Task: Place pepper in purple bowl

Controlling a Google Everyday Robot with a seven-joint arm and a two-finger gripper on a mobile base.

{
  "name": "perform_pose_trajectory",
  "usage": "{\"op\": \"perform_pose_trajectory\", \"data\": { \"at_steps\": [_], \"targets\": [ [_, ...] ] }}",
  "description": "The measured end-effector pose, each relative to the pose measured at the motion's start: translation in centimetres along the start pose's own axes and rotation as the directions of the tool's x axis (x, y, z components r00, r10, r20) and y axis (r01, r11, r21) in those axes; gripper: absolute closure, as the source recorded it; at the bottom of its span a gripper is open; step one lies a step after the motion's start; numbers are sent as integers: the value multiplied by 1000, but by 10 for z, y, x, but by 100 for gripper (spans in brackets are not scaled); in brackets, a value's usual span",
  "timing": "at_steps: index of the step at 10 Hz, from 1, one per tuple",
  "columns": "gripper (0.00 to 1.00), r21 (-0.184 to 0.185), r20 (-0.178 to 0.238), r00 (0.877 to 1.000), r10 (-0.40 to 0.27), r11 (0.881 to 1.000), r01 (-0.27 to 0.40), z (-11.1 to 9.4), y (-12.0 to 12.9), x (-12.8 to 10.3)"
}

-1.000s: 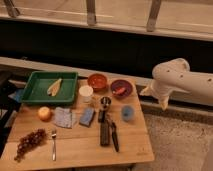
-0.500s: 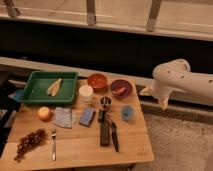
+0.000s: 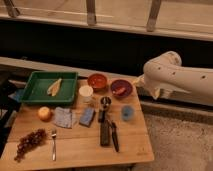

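The purple bowl (image 3: pixel 113 85) stands at the back right of the wooden table. The small red-orange pepper (image 3: pixel 119 91) lies inside it. My white arm comes in from the right, and my gripper (image 3: pixel 140 83) hangs at its end just right of the bowl's rim, off the table's edge. The gripper is apart from the pepper.
An orange-red bowl (image 3: pixel 97 80) stands left of the purple one, beside a white cup (image 3: pixel 86 92). A green tray (image 3: pixel 35 92) sits at the back left. A blue cup (image 3: pixel 127 113), black tools (image 3: pixel 105 131), blue sponge (image 3: pixel 87 116), grey cloth (image 3: pixel 63 118), round fruit (image 3: pixel 45 113), fork (image 3: pixel 53 142) and grapes (image 3: pixel 29 142) lie nearer the front.
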Motion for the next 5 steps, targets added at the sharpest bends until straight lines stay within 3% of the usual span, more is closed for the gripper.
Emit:
{"op": "perform_pose_trajectory", "data": {
  "at_steps": [3, 5],
  "targets": [
    [20, -45, -6, 996, -93, 995, 93, 2, 67, 9],
    [20, -84, -22, 987, -157, 984, 154, 5, 110, 20]
  ]
}}
